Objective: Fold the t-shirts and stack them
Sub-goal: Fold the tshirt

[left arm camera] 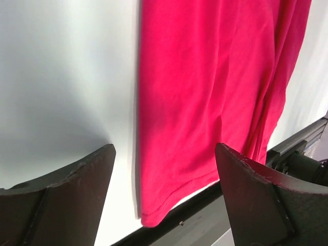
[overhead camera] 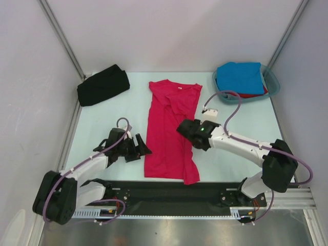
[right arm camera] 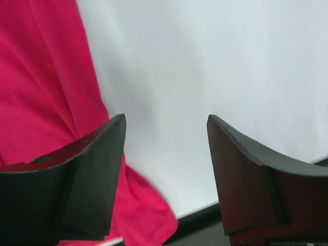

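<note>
The crimson-pink t-shirt [overhead camera: 169,130] lies lengthwise in the middle of the table, both sides folded in, neck with white label at the far end. It also shows in the left wrist view [left arm camera: 205,97] and the right wrist view [right arm camera: 41,97]. My left gripper [overhead camera: 139,148] is open and empty just left of its lower edge. My right gripper [overhead camera: 187,134] is open and empty over its right edge. The black t-shirt [overhead camera: 102,85] lies folded at the far left. The bright blue t-shirt [overhead camera: 240,77] lies in the teal tub [overhead camera: 273,87] on top of the red t-shirt [overhead camera: 253,95].
The table's black front rail [overhead camera: 169,192] runs just below the pink shirt's hem. Grey walls close in the left, right and far sides.
</note>
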`<state>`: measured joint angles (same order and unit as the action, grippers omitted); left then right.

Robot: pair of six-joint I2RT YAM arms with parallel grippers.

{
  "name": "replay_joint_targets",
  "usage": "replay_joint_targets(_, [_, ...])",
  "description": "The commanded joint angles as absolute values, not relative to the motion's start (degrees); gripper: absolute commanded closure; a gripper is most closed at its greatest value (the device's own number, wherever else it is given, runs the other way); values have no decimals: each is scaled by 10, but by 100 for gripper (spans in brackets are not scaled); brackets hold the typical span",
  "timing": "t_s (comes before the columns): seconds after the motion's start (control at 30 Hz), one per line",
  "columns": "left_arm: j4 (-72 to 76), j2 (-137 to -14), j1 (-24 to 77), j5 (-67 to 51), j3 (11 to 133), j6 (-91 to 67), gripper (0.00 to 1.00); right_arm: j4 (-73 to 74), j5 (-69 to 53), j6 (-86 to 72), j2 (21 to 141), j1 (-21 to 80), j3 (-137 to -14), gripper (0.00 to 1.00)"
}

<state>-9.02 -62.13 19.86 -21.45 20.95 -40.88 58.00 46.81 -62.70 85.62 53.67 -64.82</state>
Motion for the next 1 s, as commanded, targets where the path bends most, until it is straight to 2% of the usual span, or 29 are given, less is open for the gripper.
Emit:
replay_joint_targets(0.0, [-53, -675, 200, -242, 252, -382, 14, 412, 422, -443, 847, 473, -640, 31])
replay_joint_targets(0.1, [-5, -713, 200, -279, 276, -380, 14, 347, 347, -406, 867, 424, -650, 33])
replay_joint_targets(0.33, [111, -828, 214, -419, 350, -409, 14, 268, 255, -358, 917, 377, -673, 38])
replay_joint_targets(0.53, [109, -912, 262, -418, 460, -411, 14, 244, 208, -333, 994, 377, -729, 54])
replay_joint_targets(0.67, [97, -941, 273, -368, 504, -426, 16, 245, 201, -317, 1040, 379, -761, 56])
replay_joint_targets(0.7, [18, -937, 275, -344, 521, -414, 16, 246, 200, -316, 1048, 379, -769, 57])
replay_joint_targets(0.8, [-77, -909, 287, -251, 559, -337, 12, 247, 209, -307, 1073, 379, -790, 56])
replay_joint_targets(0.97, [-54, -959, 285, -315, 570, -361, 13, 279, 230, -310, 1121, 381, -832, 56])
